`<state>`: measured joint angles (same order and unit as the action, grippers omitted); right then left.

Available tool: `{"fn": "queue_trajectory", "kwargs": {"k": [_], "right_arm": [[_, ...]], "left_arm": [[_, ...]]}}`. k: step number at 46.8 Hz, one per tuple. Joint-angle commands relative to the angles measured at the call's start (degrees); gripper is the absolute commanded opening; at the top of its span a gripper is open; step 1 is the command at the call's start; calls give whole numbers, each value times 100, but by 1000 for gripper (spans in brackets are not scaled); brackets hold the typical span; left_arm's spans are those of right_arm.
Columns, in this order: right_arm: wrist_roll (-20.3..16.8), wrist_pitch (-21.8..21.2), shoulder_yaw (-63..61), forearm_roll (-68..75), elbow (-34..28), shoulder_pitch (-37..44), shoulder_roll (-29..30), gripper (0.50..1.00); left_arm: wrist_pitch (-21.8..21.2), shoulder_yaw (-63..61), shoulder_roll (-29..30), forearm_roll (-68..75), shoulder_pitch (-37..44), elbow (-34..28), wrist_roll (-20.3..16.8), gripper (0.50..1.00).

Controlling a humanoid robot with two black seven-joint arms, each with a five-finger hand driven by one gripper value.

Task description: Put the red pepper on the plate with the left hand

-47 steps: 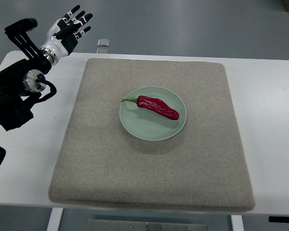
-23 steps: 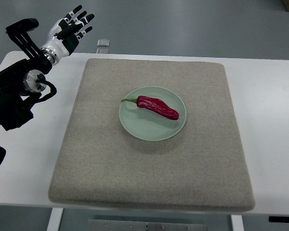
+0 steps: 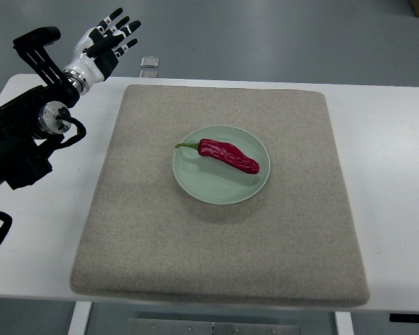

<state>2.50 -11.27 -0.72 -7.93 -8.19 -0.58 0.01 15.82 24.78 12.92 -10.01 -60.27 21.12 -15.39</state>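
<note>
The red pepper (image 3: 228,155) lies across the pale green plate (image 3: 208,183), well apart from my left hand (image 3: 101,46), which hangs empty past the far left corner of the table (image 3: 387,153) with its fingers (image 3: 126,28) spread apart. From that hand my white wrist runs back into a bulky black forearm whose lower part is cut off by the left edge, and a black cable loop near the bottom left corner is only partly visible. The pepper is glossy, wrinkled and long, its thin green stem pointing left over the rim. The plate is round, smooth and shallow, sitting near the middle of a coarse, square beige felt mat (image 3: 160,230) with rounded edges. Beyond the mat's far edge is a small silvery object (image 3: 149,63), too small to identify.
</note>
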Motion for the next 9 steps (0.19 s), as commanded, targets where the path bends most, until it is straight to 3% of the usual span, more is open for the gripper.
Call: {"fn": "queue_trajectory", "kwargs": {"k": [1, 9], "right_arm": [[23, 2, 10, -7, -34, -12, -1, 928], [23, 64, 28, -42, -60, -12, -1, 928]], "left_arm": [[0, 0, 0, -1, 6, -3, 1, 962], [-17, 0, -9, -1, -11, -3, 1, 962]]}}
